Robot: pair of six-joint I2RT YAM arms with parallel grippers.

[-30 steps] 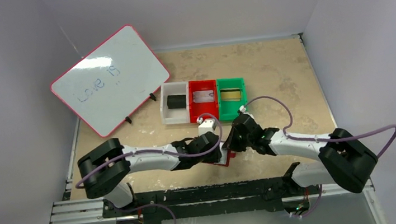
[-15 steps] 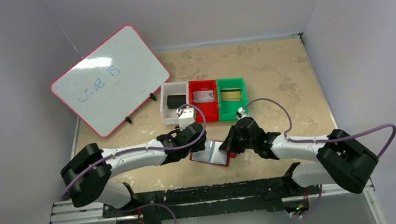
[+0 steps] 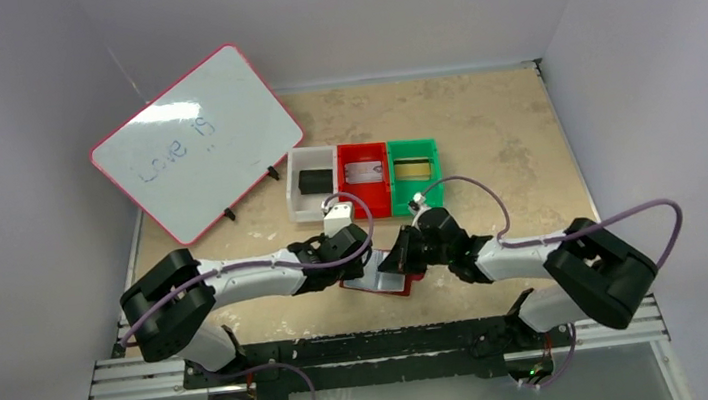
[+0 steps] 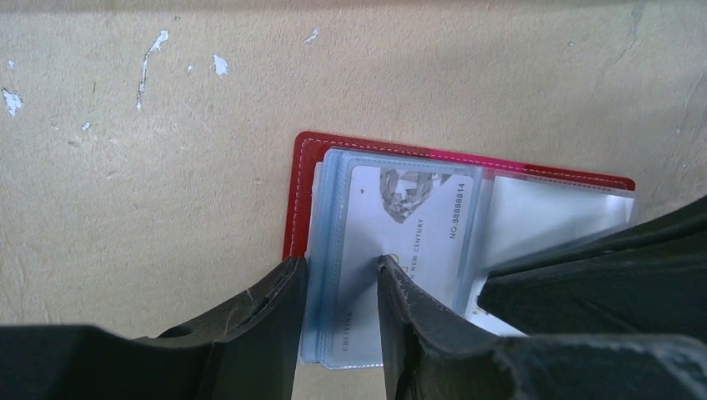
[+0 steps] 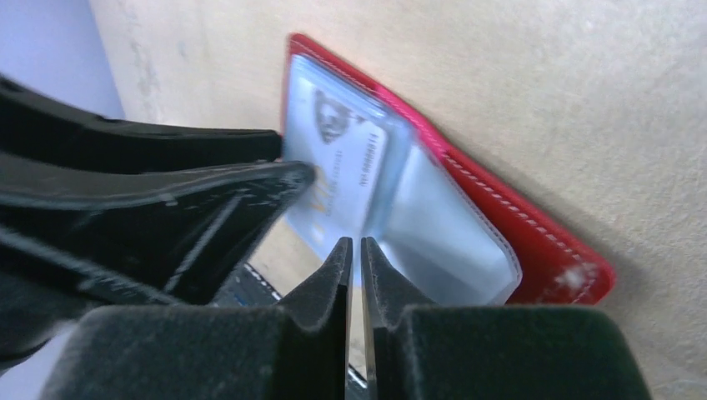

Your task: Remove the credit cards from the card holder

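Note:
The dark red card holder (image 3: 395, 289) lies open on the table between my two grippers, its pale blue sleeves facing up. A pale credit card with a diamond logo (image 4: 417, 221) sits in the top sleeve of the left stack. It also shows in the right wrist view as the card (image 5: 346, 158). My left gripper (image 4: 340, 271) is open: one finger stands at the stack's outer edge, the other rests on the card's face. My right gripper (image 5: 354, 243) hangs over the empty right-hand sleeve, its jaws all but shut, with only a thin slit between them.
Three bins stand in a row behind the holder. The white bin (image 3: 296, 205) holds a black card (image 3: 312, 180), the red bin (image 3: 367, 209) a silver one (image 3: 364, 171), and the green bin (image 3: 434, 179) a gold one (image 3: 414, 167). A pink-framed whiteboard (image 3: 195, 143) leans at the back left.
The holder, raised between the grippers a second ago, now lies open and flat. My left gripper drew back, then came down on the left sleeves. The right gripper moved left over the holder.

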